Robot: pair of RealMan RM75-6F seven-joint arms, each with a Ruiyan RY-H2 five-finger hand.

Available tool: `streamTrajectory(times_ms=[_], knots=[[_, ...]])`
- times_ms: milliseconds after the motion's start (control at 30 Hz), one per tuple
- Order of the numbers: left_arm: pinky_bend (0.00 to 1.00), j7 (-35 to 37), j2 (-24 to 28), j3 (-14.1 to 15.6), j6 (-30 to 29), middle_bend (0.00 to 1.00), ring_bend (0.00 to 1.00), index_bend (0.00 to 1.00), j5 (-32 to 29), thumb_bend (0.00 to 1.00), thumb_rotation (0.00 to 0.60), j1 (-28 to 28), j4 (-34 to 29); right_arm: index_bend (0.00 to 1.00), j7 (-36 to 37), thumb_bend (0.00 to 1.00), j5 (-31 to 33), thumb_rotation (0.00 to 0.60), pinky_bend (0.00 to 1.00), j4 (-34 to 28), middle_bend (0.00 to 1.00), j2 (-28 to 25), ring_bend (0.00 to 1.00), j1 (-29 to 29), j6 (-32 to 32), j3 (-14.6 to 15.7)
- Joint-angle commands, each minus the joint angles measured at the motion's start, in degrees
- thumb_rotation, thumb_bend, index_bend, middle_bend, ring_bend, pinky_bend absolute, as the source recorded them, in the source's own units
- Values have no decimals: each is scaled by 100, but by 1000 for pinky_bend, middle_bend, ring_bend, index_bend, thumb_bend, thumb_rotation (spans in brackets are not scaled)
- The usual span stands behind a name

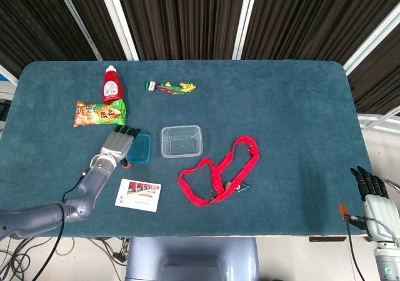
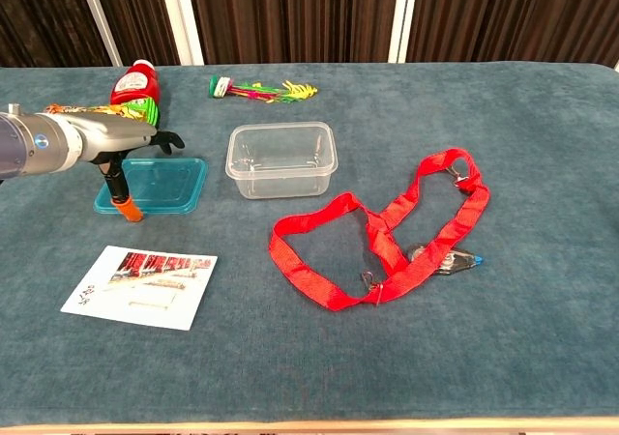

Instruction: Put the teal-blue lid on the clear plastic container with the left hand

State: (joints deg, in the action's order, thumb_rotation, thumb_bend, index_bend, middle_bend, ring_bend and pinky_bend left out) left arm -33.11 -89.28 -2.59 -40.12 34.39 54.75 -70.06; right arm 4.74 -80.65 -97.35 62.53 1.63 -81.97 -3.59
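the flat teal-blue plastic lid [image 2: 155, 185] lies on the cloth just left of the clear rectangular plastic container [image 2: 280, 159], which stands open, so nothing is placed yet. the left hand [image 1: 118, 145] hovers over the lid's left edge, fingers stretched flat and apart, holding nothing. gripping, lifting and seating the lid all remain. the right hand [image 1: 373, 193] rests far right of the container, fingers straight, empty.

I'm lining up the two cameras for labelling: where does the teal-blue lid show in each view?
Head view: teal-blue lid left of centre, partly under the left hand.
Chest view: teal-blue lid at mid-left, beside the hand.
Shared landmark: the clear plastic container just to its right.
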Motion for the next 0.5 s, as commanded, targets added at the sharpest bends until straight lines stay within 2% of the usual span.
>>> streamTrajectory(times_ms=[33, 267, 500], knots=[[0, -38, -24, 16, -27, 109, 0, 0, -63, 112, 600, 32, 23, 56, 1, 393, -3, 600, 0, 0, 39, 0, 23, -1, -5, -2], [0, -91, -53, 38, -2, 130, 0, 0, -224, 112, 600, 97, 42, 57, 3, 393, -3, 600, 0, -4, 39, -1, 23, -2, -4, -3], [0, -191, -113, 93, -96, 214, 0, 0, -261, 125, 600, 132, 70, 57, 18, 393, -2, 600, 0, -9, 39, -2, 23, -5, -5, -4]])
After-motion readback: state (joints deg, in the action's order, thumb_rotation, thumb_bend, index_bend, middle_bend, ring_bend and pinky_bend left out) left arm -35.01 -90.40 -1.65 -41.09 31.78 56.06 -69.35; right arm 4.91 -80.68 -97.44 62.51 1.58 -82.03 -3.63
